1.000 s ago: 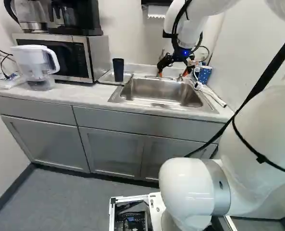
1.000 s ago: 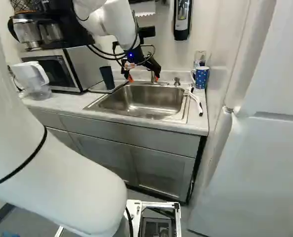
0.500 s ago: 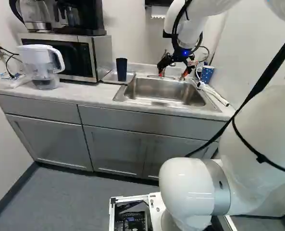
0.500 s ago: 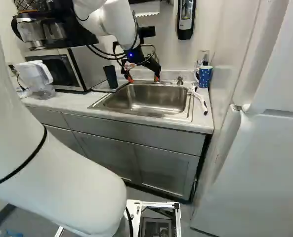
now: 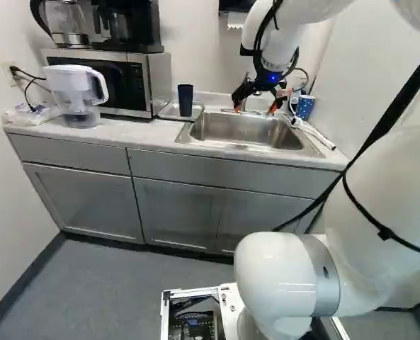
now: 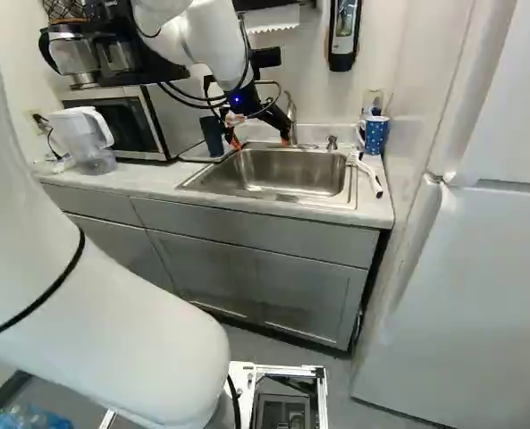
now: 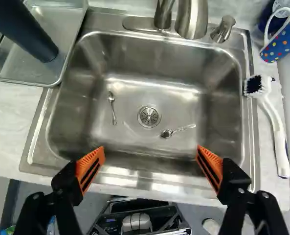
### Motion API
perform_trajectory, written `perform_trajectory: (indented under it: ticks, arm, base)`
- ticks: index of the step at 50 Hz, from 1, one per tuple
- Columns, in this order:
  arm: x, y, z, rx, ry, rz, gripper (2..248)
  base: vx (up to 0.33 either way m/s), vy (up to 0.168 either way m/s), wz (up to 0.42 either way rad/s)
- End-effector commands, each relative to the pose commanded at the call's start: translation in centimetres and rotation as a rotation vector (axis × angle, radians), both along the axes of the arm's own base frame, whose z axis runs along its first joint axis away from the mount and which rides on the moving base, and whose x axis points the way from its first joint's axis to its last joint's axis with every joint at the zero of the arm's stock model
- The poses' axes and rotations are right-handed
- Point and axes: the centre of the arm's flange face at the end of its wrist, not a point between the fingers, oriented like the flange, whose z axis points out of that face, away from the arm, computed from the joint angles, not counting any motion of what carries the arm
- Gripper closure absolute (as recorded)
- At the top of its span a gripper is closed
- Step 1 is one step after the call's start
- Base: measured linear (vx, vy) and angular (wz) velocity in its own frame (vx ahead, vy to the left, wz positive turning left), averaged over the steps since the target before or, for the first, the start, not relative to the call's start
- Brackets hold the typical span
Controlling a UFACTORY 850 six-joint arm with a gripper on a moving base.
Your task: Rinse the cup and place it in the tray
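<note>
My gripper (image 5: 254, 108) is over the sink in the left base view. In the wrist view the gripper (image 7: 150, 149) stands wide open above the sink (image 7: 76, 117), nothing between its orange pads. A dark, tall cup (image 7: 27, 32) stands upright in the metal tray (image 7: 64, 17), beside the sink; the left base view shows the same cup (image 5: 185, 100) near the microwave. On the sink's other side is a blue mug with coloured dots (image 7: 285, 41), partly cut off in the wrist view and whole in the right base view. The faucet (image 7: 191, 19) rises at the sink's back rim.
Two small spoons (image 7: 112, 108) (image 7: 176, 131) lie in the sink by the drain. A white brush (image 7: 277, 127) lies on the counter near the mug. A water pitcher (image 5: 75, 93) and a microwave (image 5: 139, 81) stand beyond the tray; a white fridge (image 6: 479, 295) is at the right.
The base has moved: counter, sink and cups have shifted rightward in both base views. The arm holds the same pose against its lowest joint, with no visible change at the gripper.
</note>
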Motion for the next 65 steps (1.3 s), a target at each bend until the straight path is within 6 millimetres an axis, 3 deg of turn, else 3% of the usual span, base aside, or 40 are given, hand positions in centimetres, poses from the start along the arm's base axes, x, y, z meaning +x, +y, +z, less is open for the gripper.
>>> perform_trajectory:
  ticks: [43, 65]
  arm:
    - [0.00, 0.00, 0.00, 0.000, 0.000, 0.000, 3]
    - [0.00, 0.00, 0.00, 0.000, 0.000, 0.000, 3]
  base:
    - [-0.153, 0.057, -0.004]
    - [-0.149, 0.009, -0.233]
